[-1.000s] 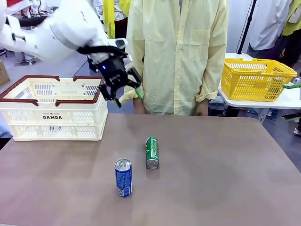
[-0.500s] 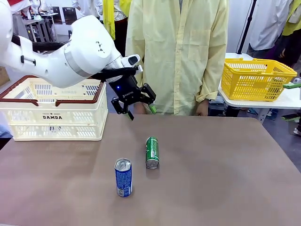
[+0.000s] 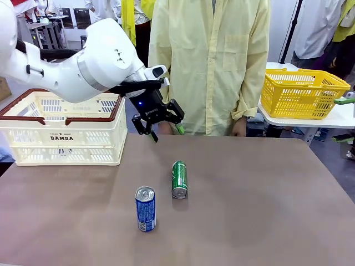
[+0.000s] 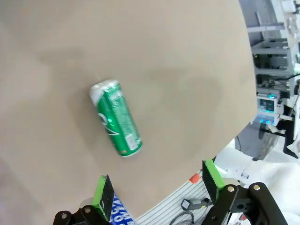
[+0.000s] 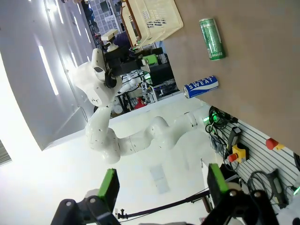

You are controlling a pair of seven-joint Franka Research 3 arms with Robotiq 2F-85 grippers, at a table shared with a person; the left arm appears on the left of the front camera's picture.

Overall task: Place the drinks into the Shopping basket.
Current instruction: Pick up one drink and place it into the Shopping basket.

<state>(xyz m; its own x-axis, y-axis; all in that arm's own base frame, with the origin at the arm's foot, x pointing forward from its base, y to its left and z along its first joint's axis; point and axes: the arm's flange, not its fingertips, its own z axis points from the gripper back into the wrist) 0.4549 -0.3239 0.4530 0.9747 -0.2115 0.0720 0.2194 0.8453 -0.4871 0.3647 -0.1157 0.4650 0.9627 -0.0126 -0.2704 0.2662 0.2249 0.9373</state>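
A green can (image 3: 179, 179) lies on its side in the middle of the brown table, silver top toward me. Left of it and nearer to me, a blue can (image 3: 145, 208) stands upright. The cream Shopping basket (image 3: 33, 145) with red-brown rim sits at the far left. My left gripper (image 3: 158, 124) hangs open and empty above the table's far side, just right of the basket. In the left wrist view the green can (image 4: 116, 124) lies beyond the gripper (image 4: 158, 183). My right gripper (image 5: 163, 183) is open, far from the green can (image 5: 212, 38) and the blue can (image 5: 200, 86).
A person in a pale yellow shirt (image 3: 211, 61) stands at the table's far edge, right behind my left gripper. A yellow mesh basket (image 3: 302, 91) rests on a separate white table at the right. Bare tabletop (image 3: 266, 210) stretches to the right of the cans.
My left gripper swung right and down, from above the basket's right rim to the table's far side; over the last half second it has barely moved. The cans have stayed put.
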